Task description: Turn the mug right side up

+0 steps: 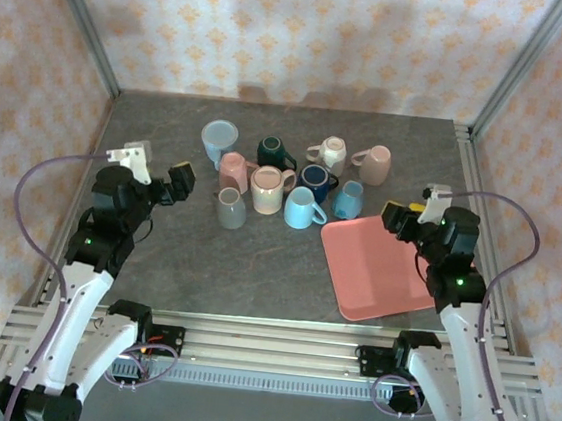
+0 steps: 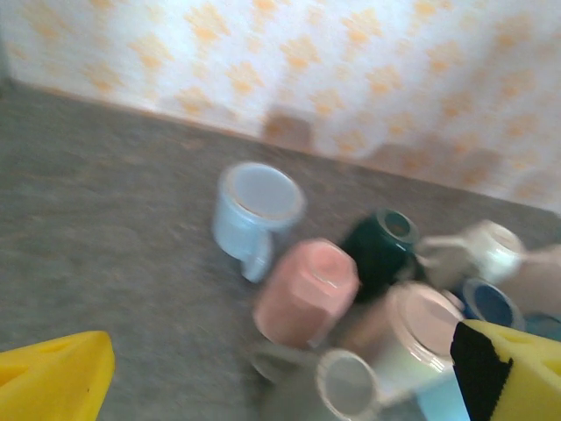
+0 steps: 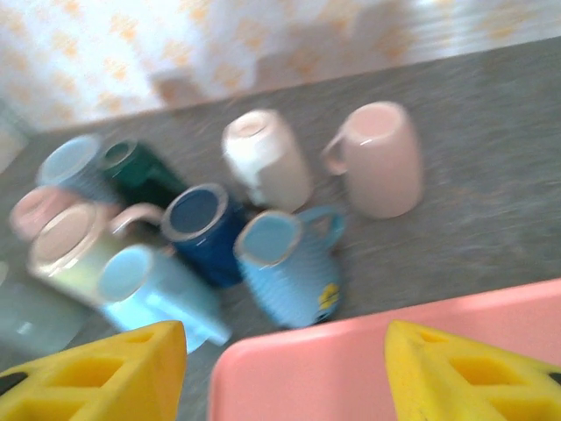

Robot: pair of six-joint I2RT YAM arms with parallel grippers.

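Right gripper (image 3: 282, 351) apparently over pink tray (image 3: 491, 303); grey table (image 1: 255, 268), patterned walls (image 1: 310, 33).

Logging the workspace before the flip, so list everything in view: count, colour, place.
pale blue mug: 1, pale blue, back left
green mug: 1, dark green, back middle
white mug: 1, white, back, centre-right
beige mug: 1, pinkish beige, back right
pink mug: 1, pink, left side
cream mug: 1, cream, centre
navy mug: 1, navy, centre right
ribbed mug: 1, blue, right side
aqua mug: 1, aqua, front
grey mug: 1, grey, front left
tray: 1, pink, table's right front
table: 1, dark grey, under everything
left tool: 1, yellow and black, open, left of mugs
right tool: 1, yellow and black, open, above tray's far corner
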